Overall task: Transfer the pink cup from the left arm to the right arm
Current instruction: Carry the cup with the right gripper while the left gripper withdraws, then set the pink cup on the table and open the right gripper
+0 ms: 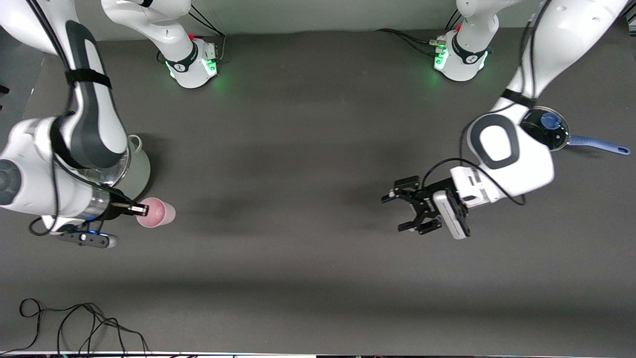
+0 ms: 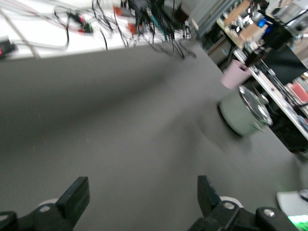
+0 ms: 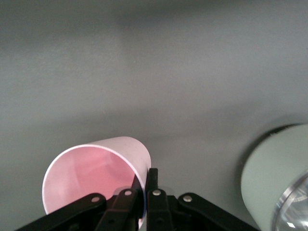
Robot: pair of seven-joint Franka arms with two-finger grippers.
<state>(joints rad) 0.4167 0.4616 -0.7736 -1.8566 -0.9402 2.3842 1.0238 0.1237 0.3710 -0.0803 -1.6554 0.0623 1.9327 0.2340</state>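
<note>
Pink cup (image 1: 158,213) hollow, clamped by right fingers (image 1: 137,209).

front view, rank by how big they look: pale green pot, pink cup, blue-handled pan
1. pale green pot, though the right arm hides much of it
2. blue-handled pan, partly hidden under the left arm
3. pink cup, clearly smallest, gripped by the right gripper

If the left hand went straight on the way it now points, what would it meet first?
Probably nothing soon: the open left hand points across bare table toward the right arm's end. Far along that line is the pink cup, held by the right hand; depth is unclear.
</note>
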